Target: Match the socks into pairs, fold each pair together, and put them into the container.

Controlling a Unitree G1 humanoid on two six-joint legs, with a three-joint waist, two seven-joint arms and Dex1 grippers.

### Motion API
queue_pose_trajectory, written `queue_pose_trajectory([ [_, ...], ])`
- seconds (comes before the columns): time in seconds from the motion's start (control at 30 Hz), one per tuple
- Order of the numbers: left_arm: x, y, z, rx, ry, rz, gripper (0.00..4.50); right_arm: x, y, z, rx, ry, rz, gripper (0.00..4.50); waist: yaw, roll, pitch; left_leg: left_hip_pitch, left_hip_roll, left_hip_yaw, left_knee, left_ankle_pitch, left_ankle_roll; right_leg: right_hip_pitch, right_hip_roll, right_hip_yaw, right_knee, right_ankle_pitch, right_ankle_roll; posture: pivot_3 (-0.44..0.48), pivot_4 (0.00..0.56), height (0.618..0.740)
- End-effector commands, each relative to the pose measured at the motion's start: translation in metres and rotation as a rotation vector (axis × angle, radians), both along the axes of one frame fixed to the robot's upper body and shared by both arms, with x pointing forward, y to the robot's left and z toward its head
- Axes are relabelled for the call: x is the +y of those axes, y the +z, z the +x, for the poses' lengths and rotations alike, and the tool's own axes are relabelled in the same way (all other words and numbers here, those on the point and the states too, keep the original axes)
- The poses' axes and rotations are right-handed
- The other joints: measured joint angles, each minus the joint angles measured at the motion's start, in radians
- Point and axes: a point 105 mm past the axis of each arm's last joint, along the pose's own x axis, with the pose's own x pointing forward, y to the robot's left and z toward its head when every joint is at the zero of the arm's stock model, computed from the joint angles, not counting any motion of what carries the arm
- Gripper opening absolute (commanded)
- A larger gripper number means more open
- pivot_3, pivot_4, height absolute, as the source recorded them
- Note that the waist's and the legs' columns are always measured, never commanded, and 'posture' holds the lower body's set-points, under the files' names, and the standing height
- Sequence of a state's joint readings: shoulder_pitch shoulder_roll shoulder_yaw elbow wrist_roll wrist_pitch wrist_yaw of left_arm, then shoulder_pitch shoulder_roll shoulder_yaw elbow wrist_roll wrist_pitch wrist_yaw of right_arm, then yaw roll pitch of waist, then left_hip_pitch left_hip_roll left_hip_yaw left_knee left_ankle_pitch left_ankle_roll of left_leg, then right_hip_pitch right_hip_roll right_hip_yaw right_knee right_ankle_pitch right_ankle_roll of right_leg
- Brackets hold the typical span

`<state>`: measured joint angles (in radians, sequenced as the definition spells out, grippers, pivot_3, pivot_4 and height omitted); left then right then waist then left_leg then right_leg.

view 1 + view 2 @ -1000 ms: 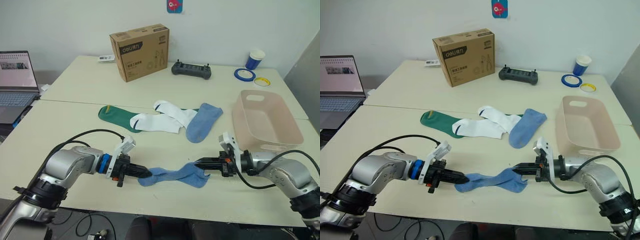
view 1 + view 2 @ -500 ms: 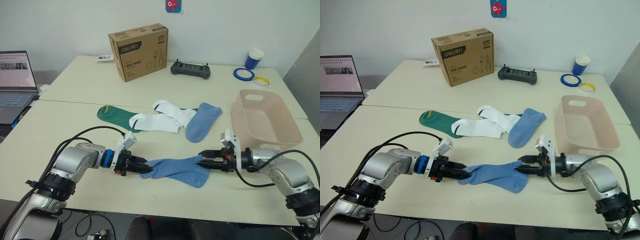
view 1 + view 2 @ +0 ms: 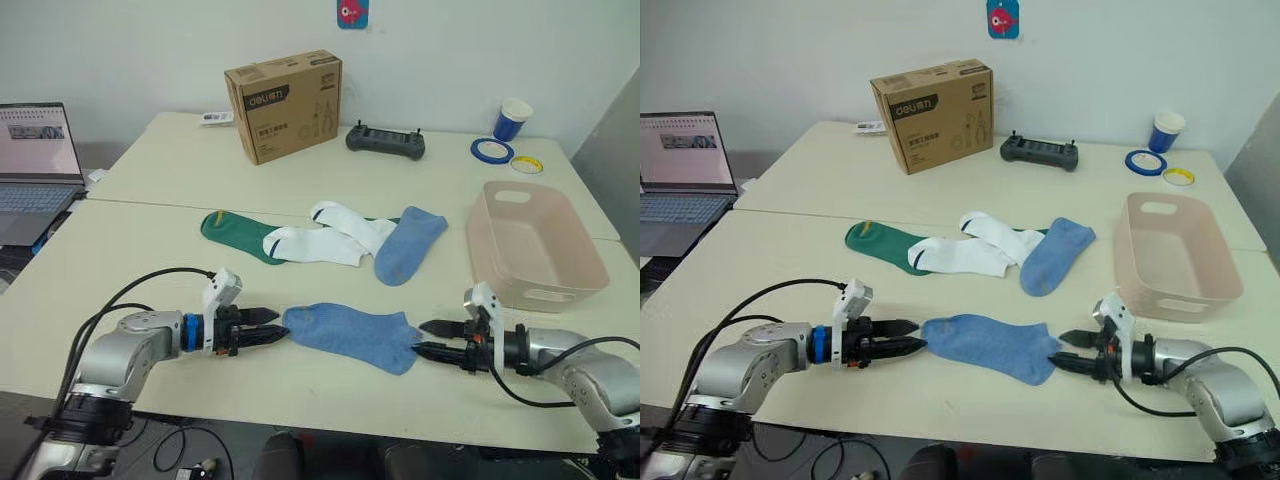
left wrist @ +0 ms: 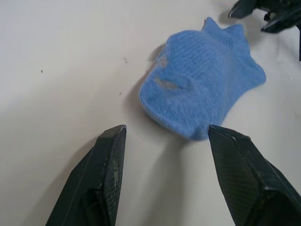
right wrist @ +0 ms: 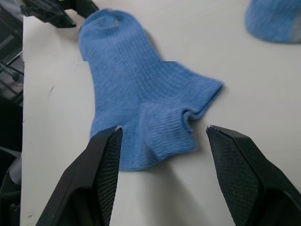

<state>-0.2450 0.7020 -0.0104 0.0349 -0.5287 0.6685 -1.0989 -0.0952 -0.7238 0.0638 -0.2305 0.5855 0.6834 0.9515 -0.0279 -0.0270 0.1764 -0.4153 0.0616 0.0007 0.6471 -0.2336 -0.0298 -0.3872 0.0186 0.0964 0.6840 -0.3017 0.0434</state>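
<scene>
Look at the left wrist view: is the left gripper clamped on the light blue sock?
No: the left gripper is open, and the light blue sock lies flat on the table ahead of its fingertips, untouched.

The cardboard box [image 3: 284,104] reads "deli".

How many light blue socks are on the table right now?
2. One light blue sock lies flat near the front edge between the open left gripper and open right gripper. The other lies behind it, beside the white socks. None seems hidden.
</scene>
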Motion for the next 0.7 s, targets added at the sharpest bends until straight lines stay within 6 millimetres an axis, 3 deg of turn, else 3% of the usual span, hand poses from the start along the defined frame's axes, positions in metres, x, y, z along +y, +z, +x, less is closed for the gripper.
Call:
queue_pose_trajectory([
  [0.03, -0.007, 0.004, 0.004, -0.017, 0.006, -0.002, 2.85, 0.006, 0.008, 0.000, -0.050, 0.023, -0.003, 3.07, -0.001, 0.000, 0.000, 0.000, 0.000, 0.000, 0.001, 0.001, -0.001, 0.000, 0.000, 0.000, 0.000, 0.001, 0.001, 0.000, 0.150, 0.740],
  [0.07, -0.009, 0.004, 0.003, -0.019, 0.000, 0.002, 2.68, 0.007, 0.008, 0.000, -0.051, 0.029, -0.001, 3.10, -0.002, 0.000, 0.000, 0.000, 0.000, 0.001, 0.001, 0.001, -0.002, 0.000, 0.000, 0.001, 0.000, 0.003, 0.001, 0.000, 0.150, 0.740],
  [0.17, -0.019, 0.008, -0.005, 0.006, -0.050, -0.036, 2.00, 0.015, 0.011, 0.000, -0.055, 0.045, 0.029, 2.45, -0.004, 0.000, 0.000, 0.000, 0.000, 0.001, 0.002, 0.002, -0.002, 0.000, 0.000, 0.002, -0.001, 0.004, 0.002, 0.000, 0.150, 0.740],
  [0.37, -0.015, 0.006, -0.011, 0.023, -0.053, -0.016, 0.10, 0.013, 0.012, 0.002, -0.062, 0.027, 0.033, 0.38, -0.004, 0.000, 0.000, 0.000, 0.000, 0.001, 0.000, 0.002, -0.002, 0.000, 0.000, 0.001, -0.001, 0.004, 0.001, 0.000, 0.150, 0.740],
  [0.4, -0.013, 0.007, -0.012, 0.029, -0.044, -0.021, 0.00, 0.012, 0.012, 0.001, -0.059, 0.028, 0.033, 0.02, -0.004, 0.000, 0.000, 0.000, 0.000, 0.001, 0.000, 0.002, -0.002, -0.001, 0.000, 0.001, -0.001, 0.004, 0.000, 0.000, 0.150, 0.740],
  [0.7, -0.003, 0.009, -0.051, 0.119, -0.065, -0.023, 0.00, 0.018, 0.014, -0.031, 0.030, 0.110, 0.051, 0.02, -0.004, 0.000, 0.000, 0.000, 0.001, 0.000, -0.002, 0.001, -0.002, -0.001, 0.001, 0.001, -0.001, 0.002, -0.001, 0.000, 0.150, 0.740],
])
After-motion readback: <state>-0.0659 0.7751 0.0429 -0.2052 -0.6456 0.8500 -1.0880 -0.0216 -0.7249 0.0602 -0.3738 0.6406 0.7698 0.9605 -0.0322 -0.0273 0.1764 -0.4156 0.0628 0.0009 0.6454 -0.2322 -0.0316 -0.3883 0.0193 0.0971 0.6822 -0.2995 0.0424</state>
